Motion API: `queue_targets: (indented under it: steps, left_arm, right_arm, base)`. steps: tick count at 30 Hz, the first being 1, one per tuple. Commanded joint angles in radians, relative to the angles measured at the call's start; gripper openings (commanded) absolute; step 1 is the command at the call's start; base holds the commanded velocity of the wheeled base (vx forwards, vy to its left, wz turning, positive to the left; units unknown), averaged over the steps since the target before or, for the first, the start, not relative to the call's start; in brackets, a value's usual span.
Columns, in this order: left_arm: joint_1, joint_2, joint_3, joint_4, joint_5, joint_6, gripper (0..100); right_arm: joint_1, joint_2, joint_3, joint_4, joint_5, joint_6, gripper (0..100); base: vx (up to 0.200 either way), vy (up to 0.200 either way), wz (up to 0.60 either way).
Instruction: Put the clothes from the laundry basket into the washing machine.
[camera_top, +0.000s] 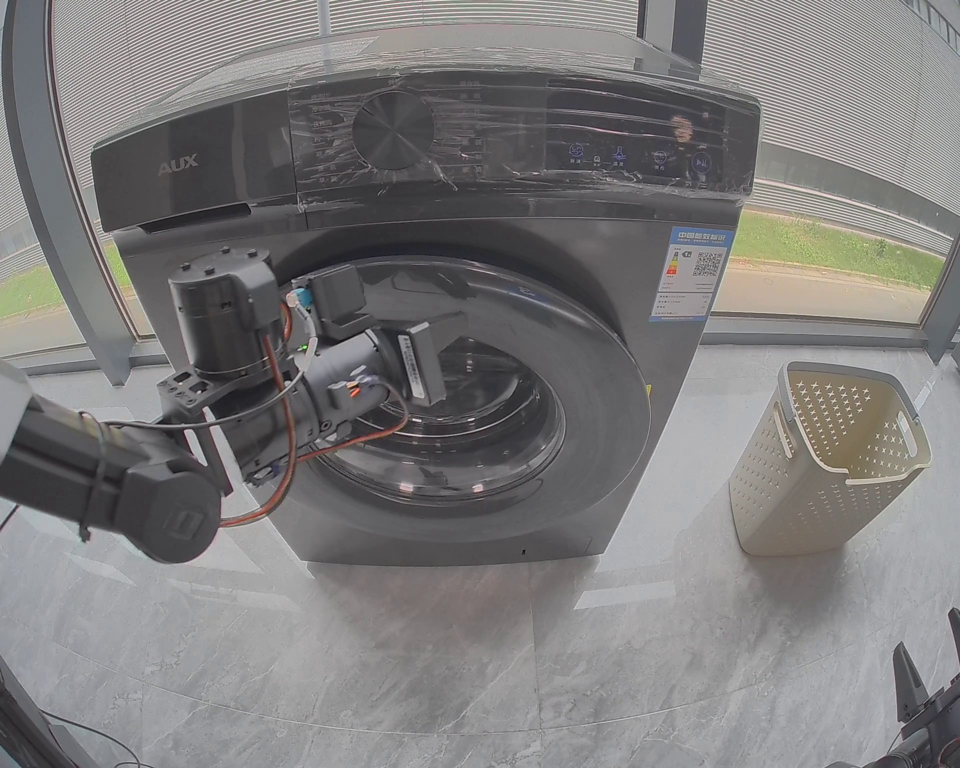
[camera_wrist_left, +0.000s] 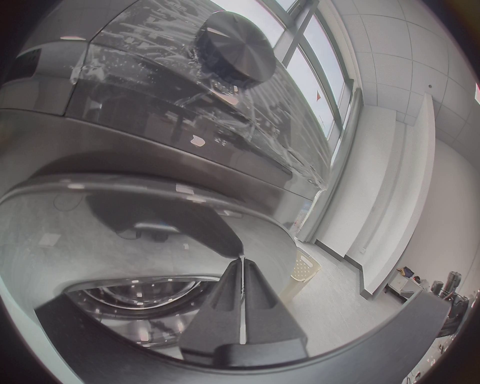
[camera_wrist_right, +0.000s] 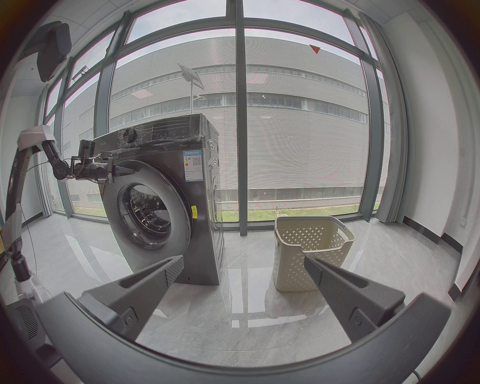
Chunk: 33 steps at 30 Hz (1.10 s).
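Centre of the head view: drum mouth of the washing machine (camera_top: 600, 260) closed off by its round door (camera_top: 480, 420), shut flush. Left gripper (camera_wrist_left: 242, 262), pinched together, just at the door's upper-left rim, with the left arm (camera_top: 100, 480) slanting in from the left edge across that side. Right of the machine, open floor (camera_top: 690, 500) up to the laundry basket (camera_top: 790, 480), well apart, mouth open upward. Lower half of the frame: bare floor, wide room. Right gripper (camera_wrist_right: 243, 260), spread wide, low at the lower-right corner.
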Motion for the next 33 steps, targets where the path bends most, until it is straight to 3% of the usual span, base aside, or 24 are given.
queue_targets:
  steps: [1,11,18,20,27,33]
  left_arm:
    - [-0.003,0.135,-0.098,-0.067,0.069,-0.002,0]
    - [0.004,0.216,-0.255,-0.104,0.19,0.009,0]
    - [0.003,0.227,-0.285,-0.113,0.207,0.007,0]
    - [-0.009,0.202,-0.249,-0.113,0.207,-0.002,0]
    - [-0.103,-0.169,0.149,0.028,0.152,0.01,0]
    - [-0.137,-0.43,0.359,0.117,0.152,0.015,0]
  right_arm:
    - [0.0,-0.012,0.018,0.0,0.0,-0.001,100]
    - [0.0,-0.012,0.018,0.0,0.0,-0.001,100]
    - [0.0,-0.012,0.018,0.0,0.0,-0.001,100]
    - [0.0,-0.012,0.018,0.0,0.0,-0.001,100]
    - [-0.001,-0.012,0.018,0.0,0.0,-0.001,100]
    - [-0.001,-0.012,0.018,0.0,0.0,-0.002,100]
  base:
    - [0.0,0.0,0.0]
    - [0.0,0.0,0.0]
    - [0.0,0.0,0.0]
    - [0.0,0.0,0.0]
    - [0.0,0.0,0.0]
    - [0.0,0.0,0.0]
